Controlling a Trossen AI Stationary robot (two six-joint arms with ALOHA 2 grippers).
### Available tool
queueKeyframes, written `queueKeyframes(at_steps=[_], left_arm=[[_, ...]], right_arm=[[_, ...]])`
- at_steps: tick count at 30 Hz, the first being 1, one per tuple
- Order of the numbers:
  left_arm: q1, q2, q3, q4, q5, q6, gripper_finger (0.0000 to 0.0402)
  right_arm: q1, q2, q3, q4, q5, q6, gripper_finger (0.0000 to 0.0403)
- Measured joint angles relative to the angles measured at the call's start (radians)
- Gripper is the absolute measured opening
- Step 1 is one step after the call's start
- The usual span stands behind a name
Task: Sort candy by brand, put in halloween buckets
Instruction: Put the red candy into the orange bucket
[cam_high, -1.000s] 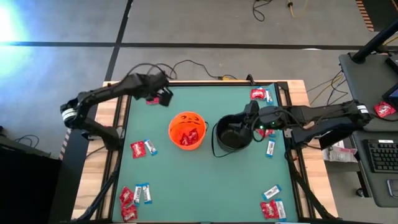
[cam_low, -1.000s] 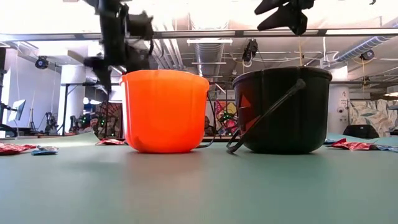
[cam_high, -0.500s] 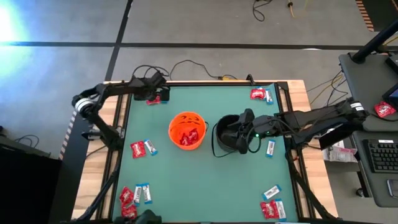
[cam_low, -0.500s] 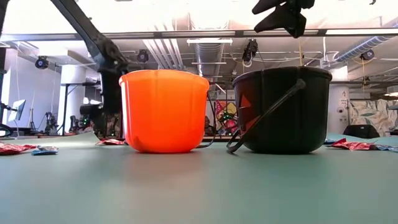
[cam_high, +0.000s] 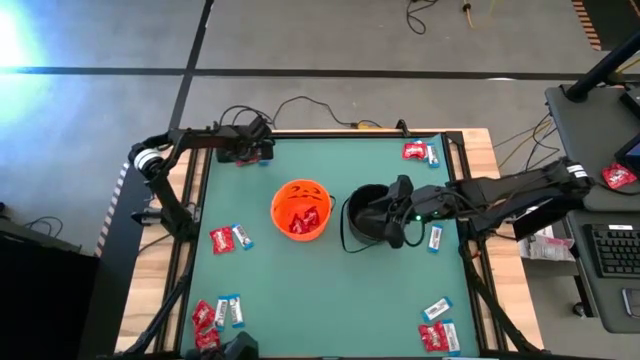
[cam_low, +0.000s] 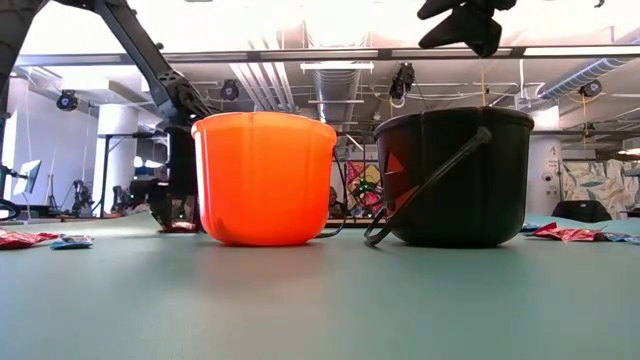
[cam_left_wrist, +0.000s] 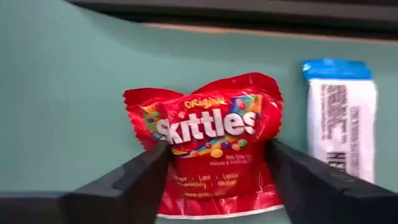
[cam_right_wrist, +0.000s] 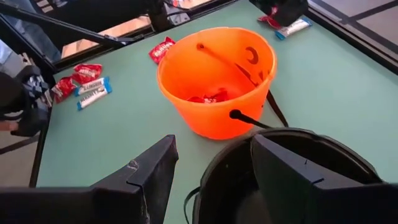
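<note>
At the table's far left corner my left gripper is down at the tabletop, shut on a red Skittles packet. A white-and-blue bar lies right beside that packet. The orange bucket stands mid-table on its base with red packets inside. To its right stands the black bucket, its thin handle hanging down its side. Above the black bucket's mouth my right gripper hovers open, with nothing between its fingers. My left gripper pinches the red packet by its two side edges, one finger on each side. The fingers slant steeply down from above. The packet is narrowed where they meet it, bulges beyond them, and lies on the green tabletop.
Loose red packets and white-and-blue bars lie in small groups: left of the orange bucket, near left corner, near right corner, far right corner, and right of the black bucket. A black rail frame borders the table.
My left gripper has dropped from above the table's far left part down to the tabletop at the far left corner, moving toward the left edge, and now sits over the red packet there. The buckets and the other candy have stayed put.
</note>
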Motion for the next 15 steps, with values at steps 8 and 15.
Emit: queueKeyframes(at_steps=[8, 15], left_arm=[[-0.019, -0.025, -0.006, -0.054, 0.006, -0.017, 0.0099], [-0.123, -0.213, -0.011, -0.122, 0.055, -0.057, 0.0067]], right_arm=[[0.000, -0.096, 0.000, -0.037, -0.018, 0.003, 0.0189], [0.000, -0.155, 0.000, -0.051, -0.018, 0.000, 0.0168]])
